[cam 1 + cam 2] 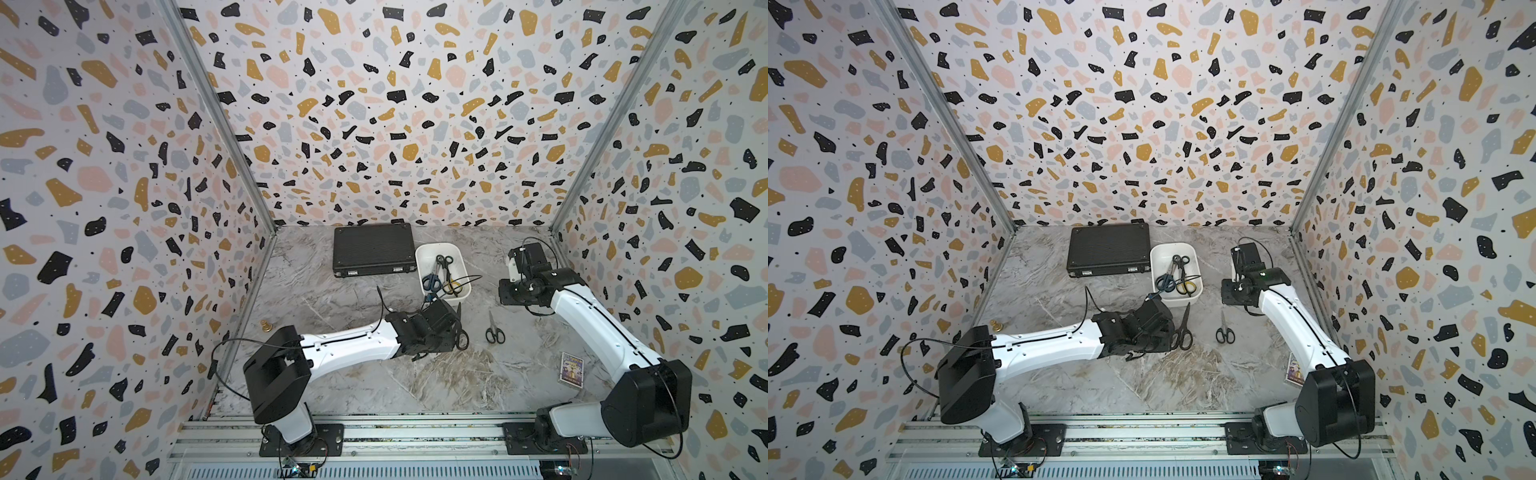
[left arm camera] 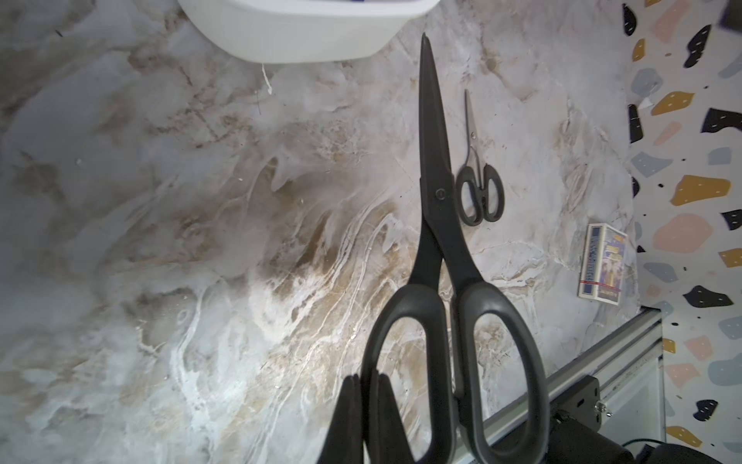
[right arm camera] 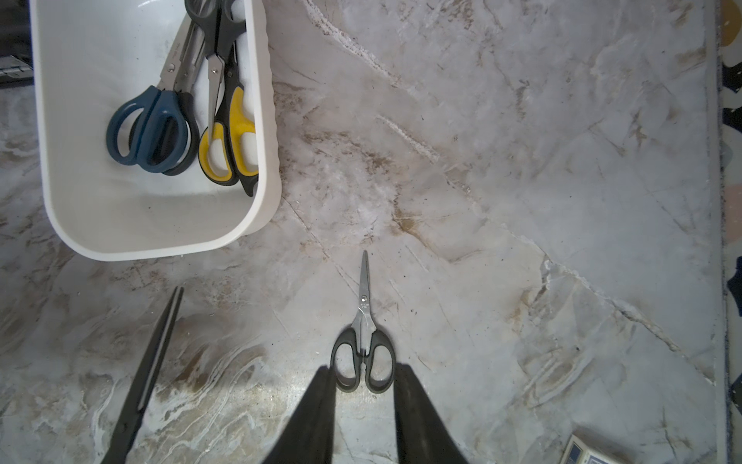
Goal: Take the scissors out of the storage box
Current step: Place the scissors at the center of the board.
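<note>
Left gripper: jaws clamped tight on one handle loop of the large black scissors. The blades are closed and the tip points far, ending just beside the near right corner of the storage box. We see this pair in both top views, just near of the box.

Right gripper: jaws parted to a narrow-to-medium gap with nothing between them. It sits well up off the table, right of the box.

The small black-handled scissors lie flat on the table, right of the held pair and apart from it, blades closed, tips far.

The box sits far centre, just right of the black case. Inside it:
- blue-grey pair, with a black handle showing under it
- yellow-and-black pair
- black-handled pair, handles at the far end

A narrow strip of the box floor along the left wall is bare.

A printed carton lies near right on the table.
</note>
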### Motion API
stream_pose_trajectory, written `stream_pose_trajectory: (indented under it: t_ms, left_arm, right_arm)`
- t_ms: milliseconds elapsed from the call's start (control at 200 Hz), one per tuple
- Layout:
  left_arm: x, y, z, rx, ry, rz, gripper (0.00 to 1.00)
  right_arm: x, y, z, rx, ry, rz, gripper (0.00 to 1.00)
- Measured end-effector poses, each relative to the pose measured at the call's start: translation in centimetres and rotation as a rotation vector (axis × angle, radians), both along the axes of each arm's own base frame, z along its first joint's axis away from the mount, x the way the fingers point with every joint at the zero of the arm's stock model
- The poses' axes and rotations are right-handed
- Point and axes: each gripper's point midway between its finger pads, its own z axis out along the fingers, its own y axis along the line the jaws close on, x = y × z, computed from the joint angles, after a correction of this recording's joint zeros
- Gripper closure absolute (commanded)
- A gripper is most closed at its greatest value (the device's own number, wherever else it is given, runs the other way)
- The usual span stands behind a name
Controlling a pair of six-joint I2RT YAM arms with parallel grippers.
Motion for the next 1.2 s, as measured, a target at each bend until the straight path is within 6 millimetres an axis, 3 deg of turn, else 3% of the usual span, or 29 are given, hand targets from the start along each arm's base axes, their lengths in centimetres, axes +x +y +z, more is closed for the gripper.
stream_pose_trajectory:
  t_ms: [180, 410, 561, 841, 906, 1201]
  left_arm:
    - [-1.0, -0.8, -3.5, 0.078, 0.060, 0.002, 1.00]
    - [-0.8, -3.5, -4.7, 0.084, 0.070, 0.004, 1.00]
    - [0.3, -4.7, -6.0, 0.108, 0.059, 0.025, 1.00]
    - [2.0, -4.7, -7.5, 0.142, 0.039, 0.079, 1.00]
    - [2.2, -4.7, -7.7, 0.143, 0.038, 0.082, 0.93]
    - [2.6, -5.6, -8.4, 0.134, 0.027, 0.054, 0.90]
  right_arm:
    - [0.0, 0.0, 0.1, -0.001, -0.001, 0.002, 0.69]
    - [0.0, 0.0, 0.1, 0.000, -0.002, 0.007, 0.69]
    - [0.0, 0.2, 0.1, 0.009, -0.001, 0.010, 0.69]
    - [0.0, 0.2, 0.1, 0.012, 0.001, 0.008, 0.69]
    - [0.0, 0.2, 0.1, 0.013, 0.000, 0.007, 0.69]
    - [0.1, 0.2, 0.1, 0.015, -0.002, 0.004, 0.68]
